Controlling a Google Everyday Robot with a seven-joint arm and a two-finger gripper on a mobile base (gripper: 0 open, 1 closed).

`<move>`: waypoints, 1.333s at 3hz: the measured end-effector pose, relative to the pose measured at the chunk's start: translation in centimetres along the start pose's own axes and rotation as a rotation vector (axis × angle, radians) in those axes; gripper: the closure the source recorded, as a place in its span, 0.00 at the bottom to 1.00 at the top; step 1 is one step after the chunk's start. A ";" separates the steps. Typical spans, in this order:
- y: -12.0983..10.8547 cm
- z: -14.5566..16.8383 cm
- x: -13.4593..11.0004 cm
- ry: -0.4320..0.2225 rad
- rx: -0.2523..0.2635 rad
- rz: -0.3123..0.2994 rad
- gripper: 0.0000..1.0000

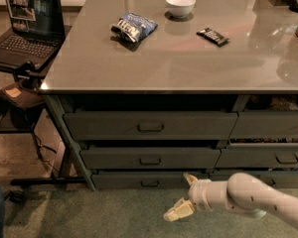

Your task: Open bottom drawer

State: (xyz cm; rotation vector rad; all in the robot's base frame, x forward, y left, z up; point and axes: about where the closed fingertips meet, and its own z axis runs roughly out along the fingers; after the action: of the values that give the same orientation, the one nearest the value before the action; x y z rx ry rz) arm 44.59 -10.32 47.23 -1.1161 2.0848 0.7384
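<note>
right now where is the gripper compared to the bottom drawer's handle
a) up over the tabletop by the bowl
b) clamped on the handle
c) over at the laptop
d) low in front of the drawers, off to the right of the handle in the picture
d: the gripper sits low, fingers spread, right of the handle on the bottom drawer, not closed on it.

Overhead light is glaring off the desk (188, 66) top, mirroring the bowl (180, 5). Deep shadow is filling the recess beneath. The pale gripper (182, 196), jaws apart, is catching light low before the dim bottom drawer (119, 180).
</note>
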 end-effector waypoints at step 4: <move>-7.0 7.8 8.0 -0.067 0.258 0.028 0.00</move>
State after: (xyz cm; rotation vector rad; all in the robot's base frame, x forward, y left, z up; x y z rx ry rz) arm 49.38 -11.94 35.04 -0.9096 2.0736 0.4951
